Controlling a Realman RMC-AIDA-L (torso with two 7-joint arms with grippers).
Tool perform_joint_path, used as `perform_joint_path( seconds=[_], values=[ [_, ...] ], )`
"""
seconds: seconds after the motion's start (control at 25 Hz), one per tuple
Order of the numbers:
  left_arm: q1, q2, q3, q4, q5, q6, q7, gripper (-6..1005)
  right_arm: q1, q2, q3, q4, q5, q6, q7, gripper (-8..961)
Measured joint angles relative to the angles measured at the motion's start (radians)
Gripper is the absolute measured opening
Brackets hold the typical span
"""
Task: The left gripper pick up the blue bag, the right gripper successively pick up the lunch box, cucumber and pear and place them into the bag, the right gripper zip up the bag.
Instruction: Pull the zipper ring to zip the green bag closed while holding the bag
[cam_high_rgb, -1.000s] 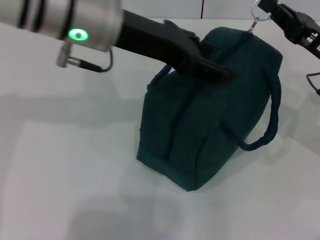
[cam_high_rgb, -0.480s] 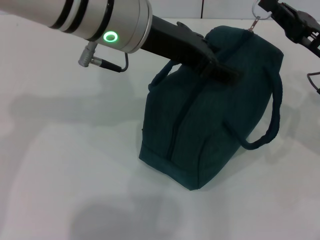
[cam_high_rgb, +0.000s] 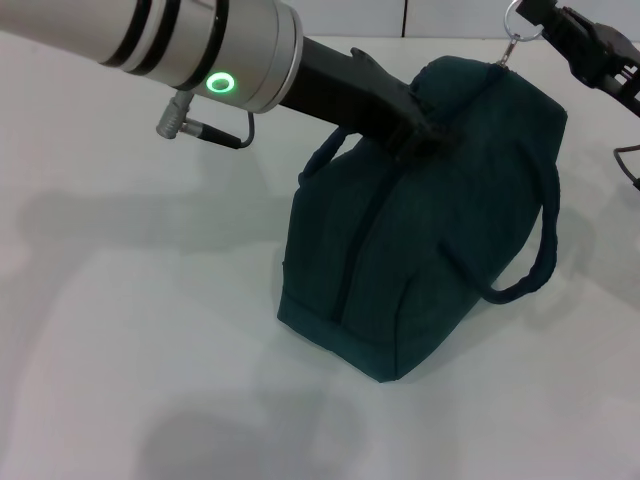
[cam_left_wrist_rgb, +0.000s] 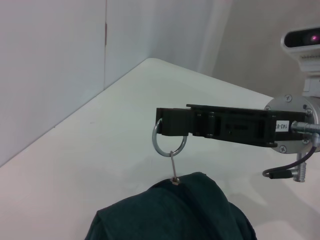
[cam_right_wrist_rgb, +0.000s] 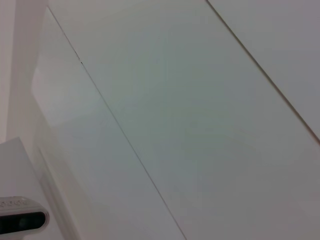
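The right gripper (cam_high_rgb: 530, 22) sits at the far right end of the bag w/ its fingers pinched shut on the ring zipper pull (cam_high_rgb: 513, 18); the left wrist view shows the ring (cam_left_wrist_rgb: 169, 140) gripped at its top edge, a thin link hanging from it down to the fabric. The right arm runs off toward the right edge of the head view.

The left gripper (cam_high_rgb: 432, 133) comes in from upper left on a silver arm w/ a green light, and presses against the upper side of the blue bag (cam_high_rgb: 430, 250), near one handle. Can't tell whether its fingers are apart or closed on fabric, since they blend into the dark cloth.

The bag stands on a white table (cam_high_rgb: 130, 340), tilted, top seam looking closed along most of its length, one handle looping out on the near right side. Lunch box, cucumber and pear aren't visible; prob. already inside, so this looks like the end of the zipping step.

Risks from here: the ring is held only by its rim, so a sideways or upward tug could slip it out of the fingers, or lift and tip the bag rather than move the slider. If the left gripper's hold is loose, the bag could slide toward the right arm.
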Motion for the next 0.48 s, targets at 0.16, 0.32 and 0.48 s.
perform_joint_path(
  seconds=[0.16, 0.32, 0.48],
  values=[
    [0.000, 0.000, 0.008, 0.000, 0.006, 0.000, 0.016, 190, -0.001, 0.000, 0.000, 0.000, 0.000, 0.000, 0.001, 78],
    [-0.002, 0.001, 0.010, 0.001, 0.010, 0.000, 0.020, 114, -0.003, 0.000, 0.000, 0.000, 0.001, 0.003, 0.002, 79],
    [-0.003, 0.002, 0.010, 0.005, 0.007, 0.000, 0.020, 70, -0.022, 0.000, 0.001, 0.003, 0.014, 0.031, 0.003, 81]
  ],
)
